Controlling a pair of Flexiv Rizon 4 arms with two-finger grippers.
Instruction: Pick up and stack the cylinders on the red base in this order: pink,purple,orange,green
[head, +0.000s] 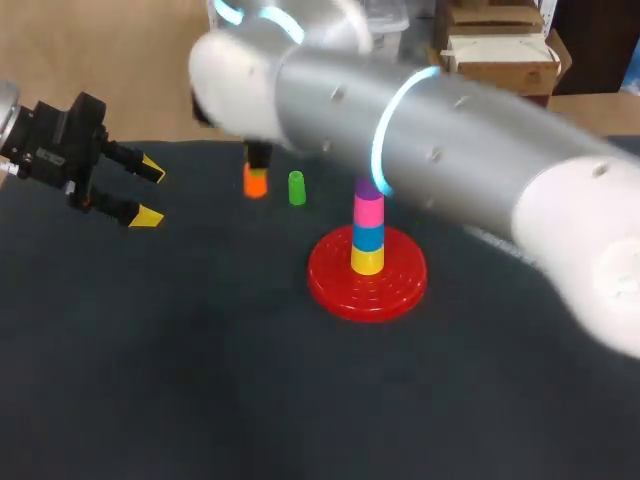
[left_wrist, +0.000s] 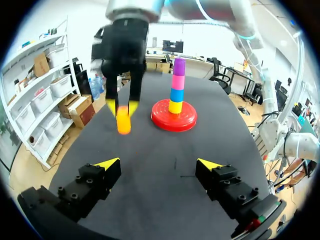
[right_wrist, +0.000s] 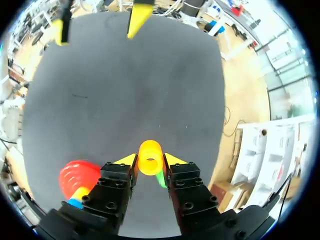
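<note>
My right arm (head: 440, 150), a thick silver and white limb, comes in from the right side and slants across the middle of the dark cloth-covered table (head: 200, 380) toward its far edge. Its fingers point down there. The right gripper (head: 256, 165) is clamped narrowly on the small orange plastic cylinder (head: 255, 184), one yellow tip on each side of it. I cannot tell whether the cylinder touches the cloth. Just beside it, on the side nearer the stack, the small green plastic cylinder (head: 296, 188) stands upright on the table by the far edge. The round red plastic base (head: 335, 285) sits near the table's middle, apart from both cylinders. On it rises a straight stack: a yellow cylinder (head: 367, 261) at the bottom, then a blue cylinder (head: 367, 238), a pink cylinder (head: 368, 211), and a purple cylinder (left_wrist: 179, 66) on top. The left gripper (head: 148, 192) hangs over the table's left edge, well apart from the stack. Its fingers are spread wide with nothing between them, pointing toward the right gripper and the base.
</note>
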